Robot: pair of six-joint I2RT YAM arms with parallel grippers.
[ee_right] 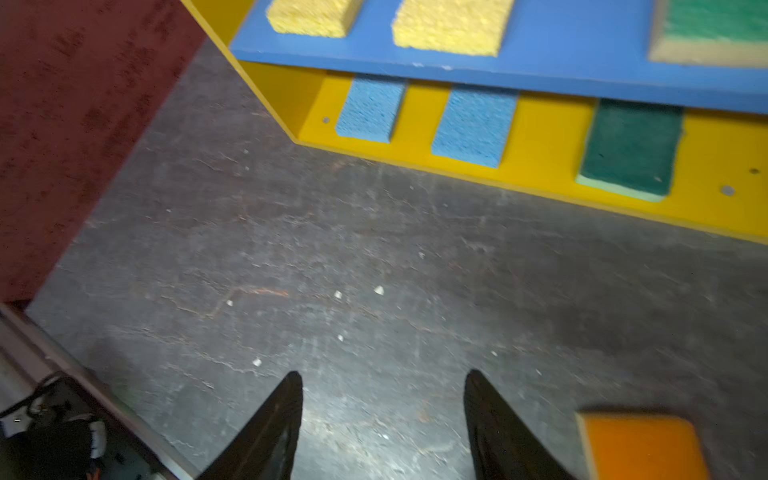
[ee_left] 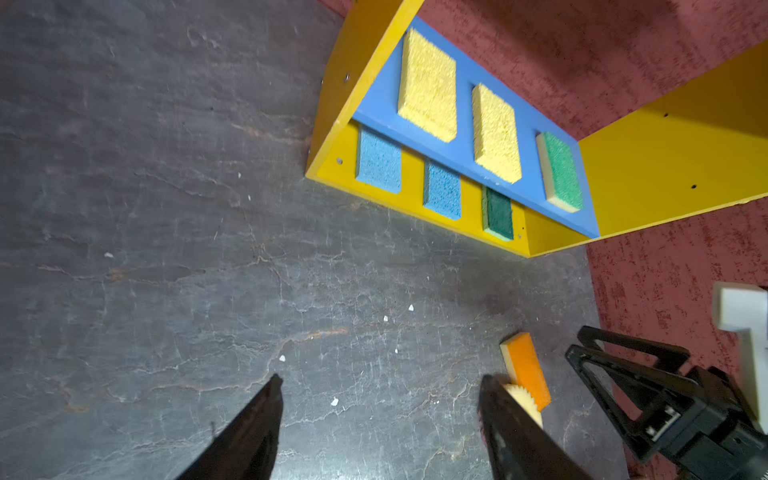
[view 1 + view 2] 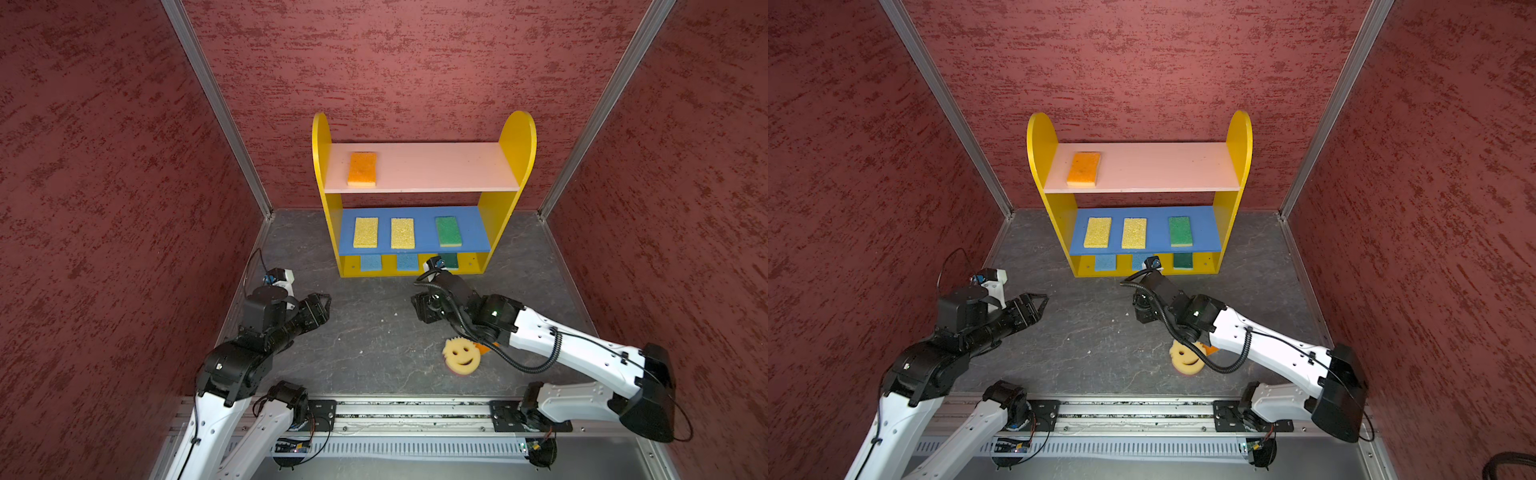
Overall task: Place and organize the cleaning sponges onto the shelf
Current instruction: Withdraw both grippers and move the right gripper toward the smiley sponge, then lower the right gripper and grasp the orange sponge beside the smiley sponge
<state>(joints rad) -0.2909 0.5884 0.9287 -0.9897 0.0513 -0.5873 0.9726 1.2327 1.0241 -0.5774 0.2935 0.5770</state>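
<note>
**Shelf-loading scene.** Seven sponges lie flat on the small three-tier shelf with yellow round-topped side panels [image 3: 515, 137]. An orange rectangular foam sponge [image 3: 362, 168] sits at the left end of the pink top board [image 3: 436, 166]. Two yellow porous sponges [image 3: 365, 232] and a green-topped sponge [image 3: 449, 231] are on the blue middle board [image 3: 424, 232]. Two blue sponges [image 3: 370, 262] and a dark green sponge [image 1: 631, 145] are on the yellow base [image 3: 388, 268]. Each has its long axis running front to back. Left on the dark slate-like tabletop [image 3: 374, 332] are the round yellow smiley-face sponge [image 3: 461, 354], face up, and a loose orange rectangular sponge [image 2: 525, 370] just beside it, seemingly touching (mostly hidden under the right arm in both top views). The loose sponge lies flat, orange side up, with its long axis askew to the shelf front. The left gripper [image 2: 382, 415] and right gripper [image 1: 382, 415] hover with jaws parted and nothing between them. The pads look light, soft, springy, rough rather than slippery, and not fragile. A moderate pinch across the short width at mid-length should suit the rectangle; the round one should be taken across its diameter.
</note>
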